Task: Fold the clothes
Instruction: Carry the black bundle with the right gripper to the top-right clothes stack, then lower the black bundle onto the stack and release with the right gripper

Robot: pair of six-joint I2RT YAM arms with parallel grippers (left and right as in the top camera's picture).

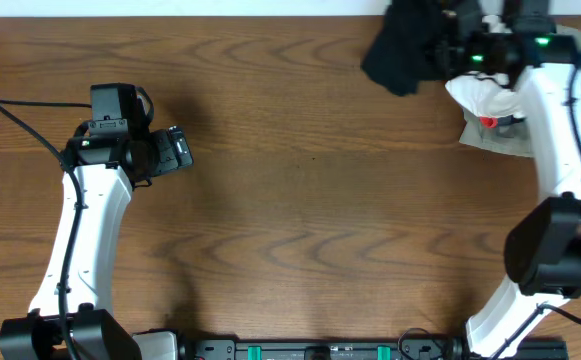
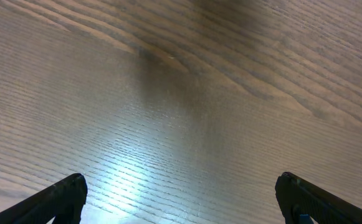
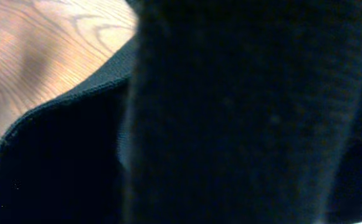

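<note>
**A:** Start from overhead. Where is the black garment (image 1: 398,52) lying from you?

**B:** It is bunching right at the tips of my right gripper (image 1: 448,48) and spilling off them toward my left arm's side. I am clenching that gripper, and I judge it is pinching a fold of the cloth. The white garment (image 1: 480,98) and the khaki-grey garment (image 1: 502,146) are lying just behind the gripper, under my forearm. My left gripper (image 1: 182,150) is hanging well apart over bare table (image 1: 300,210), so the right arm is much the nearer one.

**A:** And the left wrist view?

**B:** My left gripper (image 2: 181,193) is standing spread wide with nothing between its fingers. Only wood grain is showing ahead of it. The cloth is lying beyond what this camera is taking in.

**A:** The right wrist view?

**B:** Black fabric (image 3: 243,124) is filling almost everything in front of me and hiding my own fingers. A hemmed edge is curving off to one side with a patch of table beyond it.

**A:** Which way is its long axis running?

**B:** I cannot tell, because it is a crumpled bundle. I am judging that the cloth needs laying on the pile of garments at the right, so the right gripper needs to carry it there while the left one stays still.
</note>
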